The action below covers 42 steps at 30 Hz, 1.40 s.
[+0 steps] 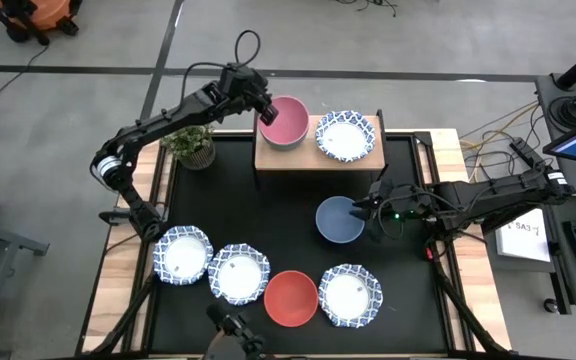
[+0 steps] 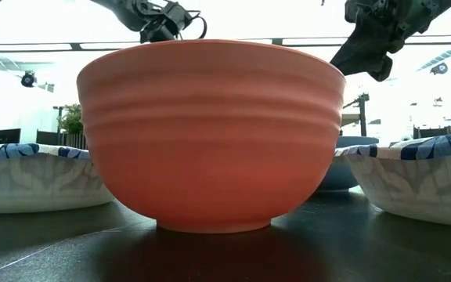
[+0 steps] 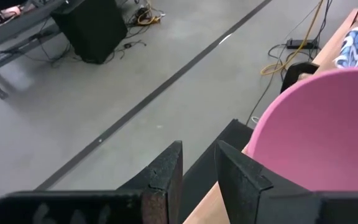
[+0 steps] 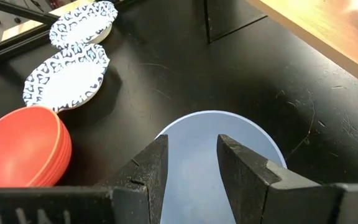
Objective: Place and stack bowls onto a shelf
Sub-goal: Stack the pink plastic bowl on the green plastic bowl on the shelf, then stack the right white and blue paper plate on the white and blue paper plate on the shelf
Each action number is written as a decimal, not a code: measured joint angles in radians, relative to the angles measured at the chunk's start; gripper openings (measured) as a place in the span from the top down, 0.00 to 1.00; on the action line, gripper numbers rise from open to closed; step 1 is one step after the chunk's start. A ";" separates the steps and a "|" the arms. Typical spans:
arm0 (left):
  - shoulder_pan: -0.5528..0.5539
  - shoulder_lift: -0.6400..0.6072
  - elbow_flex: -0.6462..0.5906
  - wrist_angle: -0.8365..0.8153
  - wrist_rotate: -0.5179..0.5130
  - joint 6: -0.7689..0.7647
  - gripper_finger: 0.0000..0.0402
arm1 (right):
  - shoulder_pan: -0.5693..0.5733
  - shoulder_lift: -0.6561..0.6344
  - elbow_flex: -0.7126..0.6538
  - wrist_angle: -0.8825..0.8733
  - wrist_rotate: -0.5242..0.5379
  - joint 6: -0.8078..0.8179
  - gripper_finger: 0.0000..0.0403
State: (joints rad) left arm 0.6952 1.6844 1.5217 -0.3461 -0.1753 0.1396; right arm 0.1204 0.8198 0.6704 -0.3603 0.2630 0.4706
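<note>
A pink bowl (image 1: 286, 122) and a white blue-rimmed bowl (image 1: 346, 135) stand side by side on the wooden shelf (image 1: 268, 158) at the table's far edge. My left gripper (image 1: 265, 104) is open at the pink bowl's far left side. In the left wrist view, one of its fingers (image 3: 241, 180) is beside the bowl's outer wall (image 3: 316, 130), and floor and a wooden edge show between the fingers. A blue bowl (image 1: 338, 220) sits on the mat. My right gripper (image 4: 191, 158) is open above the blue bowl's (image 4: 219, 134) right part. No green bowl is in view.
Three white patterned bowls (image 1: 182, 254) (image 1: 238, 273) (image 1: 350, 294) and a red bowl (image 1: 291, 298) line the table's near edge. The red bowl (image 2: 210, 133) fills the low view. A small potted plant (image 1: 193, 145) stands left of the shelf. Bare mat lies in the table's middle.
</note>
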 joint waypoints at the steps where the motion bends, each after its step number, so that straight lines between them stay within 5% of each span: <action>1: 0.000 0.000 -0.003 -0.002 0.000 -0.001 0.81 | 0.000 0.000 0.000 0.000 0.000 0.000 0.68; 17: -0.088 -0.036 0.002 0.109 0.089 -0.027 0.81 | 0.006 0.000 -0.001 0.003 0.000 -0.019 0.68; 27: -0.308 -0.189 -0.024 -0.048 0.117 -0.018 0.81 | 0.064 0.000 -0.034 0.071 0.000 -0.063 0.68; 33: -0.481 -0.323 -0.220 0.032 0.117 -0.047 0.81 | 0.112 0.051 -0.040 0.158 0.001 -0.064 0.68; 42: -0.747 -0.547 -0.606 0.359 0.109 -0.142 0.81 | 0.122 0.211 0.023 0.153 -0.020 -0.073 0.68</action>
State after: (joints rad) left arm -0.0515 1.1371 0.9153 0.0128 -0.0667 -0.0026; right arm 0.2424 1.0309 0.6938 -0.2075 0.2428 0.3980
